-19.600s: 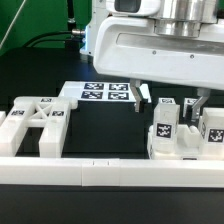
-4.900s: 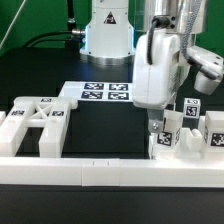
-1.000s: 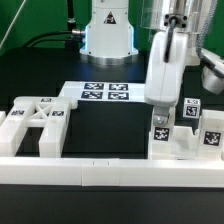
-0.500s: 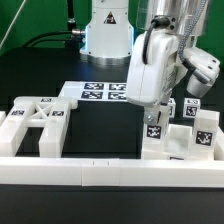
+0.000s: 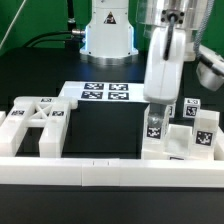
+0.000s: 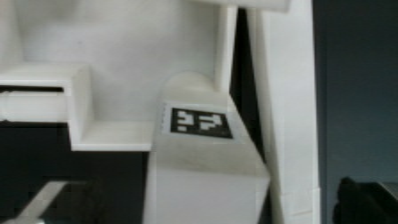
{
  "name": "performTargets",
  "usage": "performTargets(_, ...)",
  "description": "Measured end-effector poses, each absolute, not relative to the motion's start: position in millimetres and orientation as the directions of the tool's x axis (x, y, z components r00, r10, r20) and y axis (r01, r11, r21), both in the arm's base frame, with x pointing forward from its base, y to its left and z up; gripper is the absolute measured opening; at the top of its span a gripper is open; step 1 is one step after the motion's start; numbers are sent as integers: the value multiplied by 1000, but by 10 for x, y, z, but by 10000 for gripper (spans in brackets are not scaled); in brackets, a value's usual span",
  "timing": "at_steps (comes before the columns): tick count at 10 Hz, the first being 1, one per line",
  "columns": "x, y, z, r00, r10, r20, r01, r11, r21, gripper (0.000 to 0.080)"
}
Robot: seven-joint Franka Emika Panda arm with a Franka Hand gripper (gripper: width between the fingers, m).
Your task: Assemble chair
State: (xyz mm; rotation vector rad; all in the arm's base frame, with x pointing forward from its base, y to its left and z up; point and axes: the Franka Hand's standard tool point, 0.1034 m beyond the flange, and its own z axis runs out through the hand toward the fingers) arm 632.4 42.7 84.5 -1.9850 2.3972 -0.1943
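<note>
My gripper (image 5: 157, 108) comes down from above at the exterior view's right. It is open around a white upright chair part with a square tag (image 5: 155, 129), which rises from the notched white block (image 5: 178, 146). In the wrist view the same tagged part (image 6: 205, 150) stands in the space between my dark fingers (image 6: 43, 201); they are blurred. Two cube-ended pegs (image 5: 205, 128) stand just right of it. The X-braced frame (image 5: 35, 124) lies at the exterior view's left.
The marker board (image 5: 105, 93) lies flat behind the middle. A long white border rail (image 5: 100, 172) runs along the front edge. The robot base (image 5: 108, 35) stands at the back.
Over the last second the arm twisted and came back upright. The notched block and the tagged part shifted a little toward the exterior view's left with the gripper.
</note>
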Motion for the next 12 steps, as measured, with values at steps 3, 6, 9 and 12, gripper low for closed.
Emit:
performTargets(3,6329,465,983,-154,-987,44,-983,149,-108,649)
performTargets(6,6316,466,955,-133,-990,51,-987,127,-101,649)
performTargets(9,6331,480,972,128,-988,83,-987,-135,-86,649)
performTargets(12,6356,357,1026,470,-876,103,-876,-478,-69,649)
